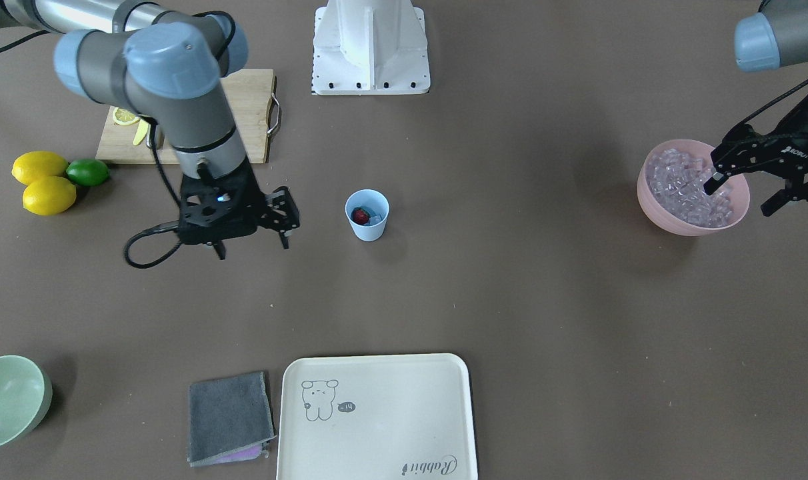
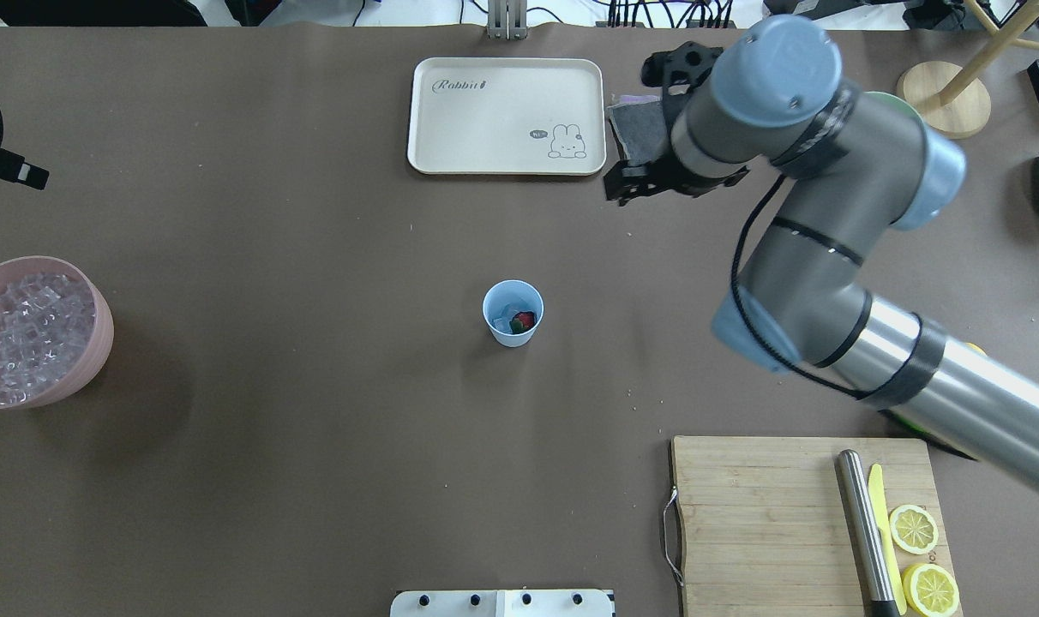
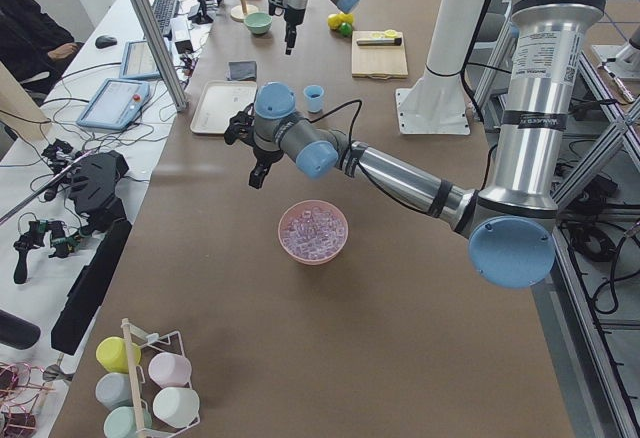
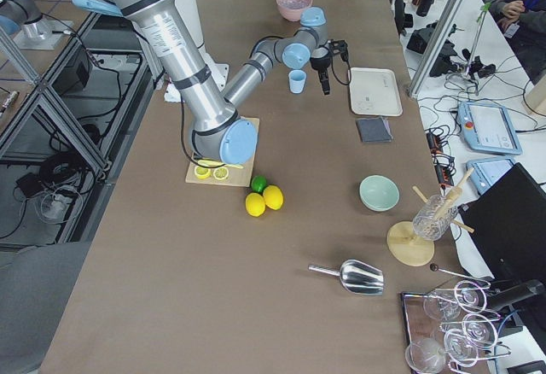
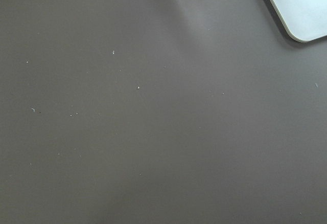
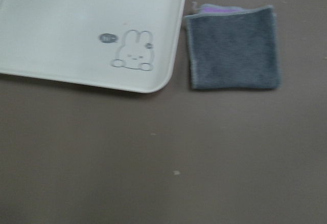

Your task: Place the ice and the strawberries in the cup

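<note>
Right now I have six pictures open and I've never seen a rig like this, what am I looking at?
Two robot arms, each two-fingered, stand at a table. Four pictures come from fixed cameras: one facing the robot, one overhead, one at each table end. Two come from wrist cameras and show only table, a tray and a cloth. Mid-table stands a pale blue cup holding a strawberry and ice. The left arm's fingers hang open near a pink bowl of ice cubes; the right arm's fingers are open too. Neither holds anything. Elsewhere lie lemons, a lime, a cutting board and a green bowl.
</note>
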